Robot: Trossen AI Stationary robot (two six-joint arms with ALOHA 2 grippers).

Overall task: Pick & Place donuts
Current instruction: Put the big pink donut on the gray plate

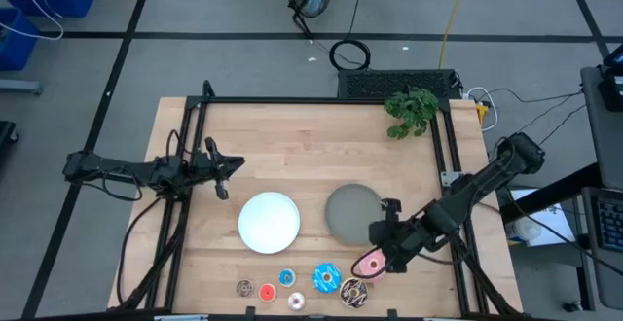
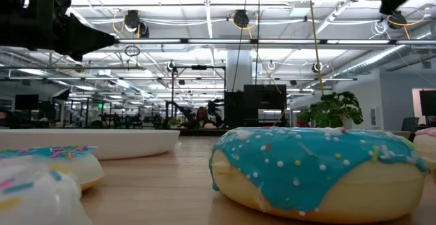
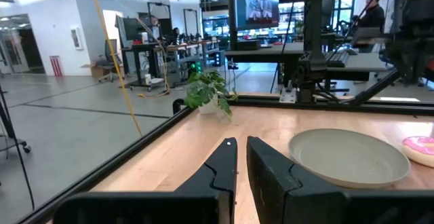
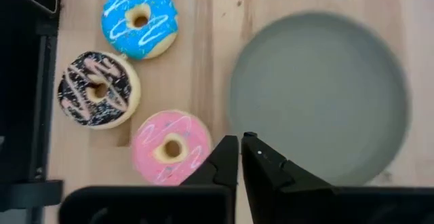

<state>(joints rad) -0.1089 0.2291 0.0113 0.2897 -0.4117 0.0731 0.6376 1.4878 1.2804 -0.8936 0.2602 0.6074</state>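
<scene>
The right gripper hovers above the tabletop with its fingers nearly together and nothing between them, poised between the pink donut and the grey plate. The pink donut lies just beside the fingertips; the dark brown-sprinkled donut and blue-sprinkled donut sit farther off. The left gripper, almost closed and empty, waits at the far left near the white plate.

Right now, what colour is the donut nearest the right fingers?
Pink icing with pale squiggles, on the pink donut; the right wrist view shows it best.
</scene>
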